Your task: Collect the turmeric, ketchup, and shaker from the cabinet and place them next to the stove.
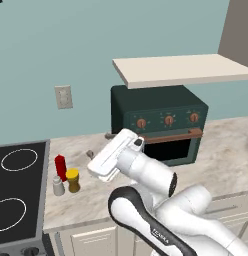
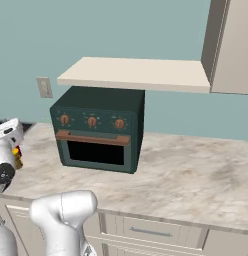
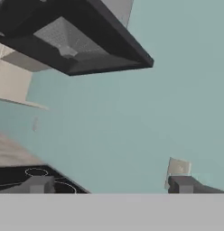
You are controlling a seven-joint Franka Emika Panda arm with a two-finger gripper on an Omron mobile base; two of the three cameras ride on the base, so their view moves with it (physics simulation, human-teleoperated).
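All three items stand together on the desk (image 1: 161,165), grouped just beside the stove (image 1: 18,190). In the left base view the ketchup (image 1: 60,167) stands at the back, with the shaker (image 1: 58,186) in front of it nearest the cooktop edge and the turmeric (image 1: 72,180) at the shaker's three o'clock, close enough that whether they touch cannot be told. The cabinet (image 1: 183,69) shelf board, up at one o'clock from the group, carries nothing that the pictures show, and a separate cabinet stands at the right end of the board.

The pincer (image 3: 111,185) has its tips set wide apart with nothing between them; the hand view looks past them at the teal wall, a range hood (image 3: 71,38) and a wall outlet (image 3: 178,167). The white hand hangs above the desk at three o'clock from the jars, apart from them, in front of the toaster oven (image 1: 158,127).

Judged from this layout, the collecting and placing look complete: each item sits next to the stove and none is held. What may remain is only drawing the arm clear.
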